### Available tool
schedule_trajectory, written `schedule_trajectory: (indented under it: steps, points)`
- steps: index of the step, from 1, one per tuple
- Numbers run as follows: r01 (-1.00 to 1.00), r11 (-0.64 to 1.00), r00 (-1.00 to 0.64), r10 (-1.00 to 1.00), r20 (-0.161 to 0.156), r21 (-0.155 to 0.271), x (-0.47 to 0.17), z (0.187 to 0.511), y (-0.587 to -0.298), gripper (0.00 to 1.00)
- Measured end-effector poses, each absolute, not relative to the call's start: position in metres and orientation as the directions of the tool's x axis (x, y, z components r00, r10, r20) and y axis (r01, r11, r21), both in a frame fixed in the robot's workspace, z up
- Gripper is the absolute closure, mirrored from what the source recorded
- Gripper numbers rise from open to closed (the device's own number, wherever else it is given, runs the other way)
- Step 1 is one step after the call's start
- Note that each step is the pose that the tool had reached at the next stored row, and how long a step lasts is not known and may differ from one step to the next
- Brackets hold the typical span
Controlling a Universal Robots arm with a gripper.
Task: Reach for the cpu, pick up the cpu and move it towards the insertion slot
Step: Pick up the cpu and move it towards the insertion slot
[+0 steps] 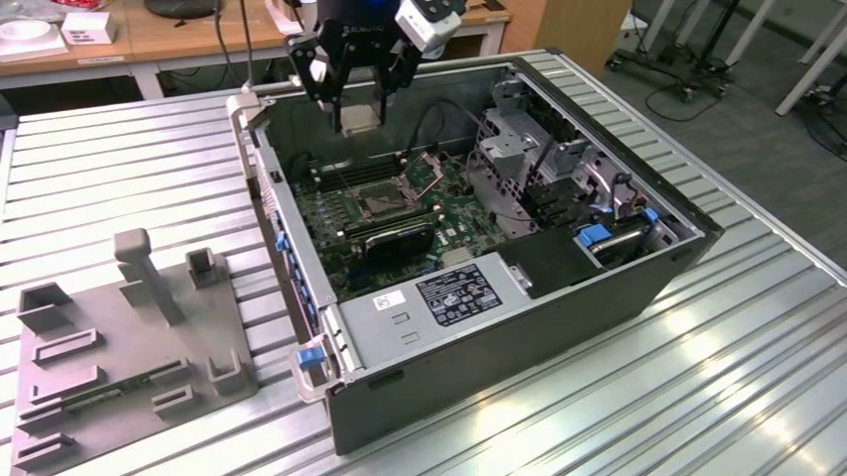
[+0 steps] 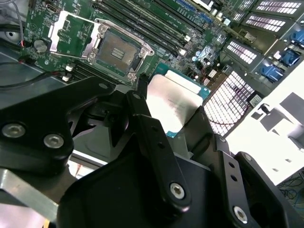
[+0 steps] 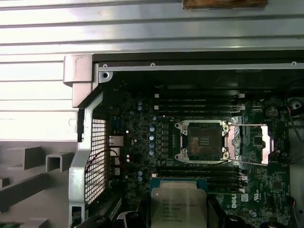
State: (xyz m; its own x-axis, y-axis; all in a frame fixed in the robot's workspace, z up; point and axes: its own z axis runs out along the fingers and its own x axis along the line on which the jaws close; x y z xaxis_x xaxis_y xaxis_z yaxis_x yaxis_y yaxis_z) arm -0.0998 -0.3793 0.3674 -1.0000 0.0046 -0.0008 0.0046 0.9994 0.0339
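One gripper is clamped on the cpu, suspended above the open computer case. The cpu sits near the uncovered insertion slot, not touching it.

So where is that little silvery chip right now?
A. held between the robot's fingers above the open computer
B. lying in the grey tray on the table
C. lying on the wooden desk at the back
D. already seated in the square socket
A: in the second wrist view the cpu sits clamped between the black fingers, and the insertion slot on the board beyond it shows a bare centre with its frame flipped open.
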Motion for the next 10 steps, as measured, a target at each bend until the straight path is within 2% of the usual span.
schedule_trajectory:
  steps: [10]
  points:
    - [0.007, 0.999, -1.0, 0.007, -0.001, 0.034, -0.0992, 0.3654, -0.3716, 0.45]
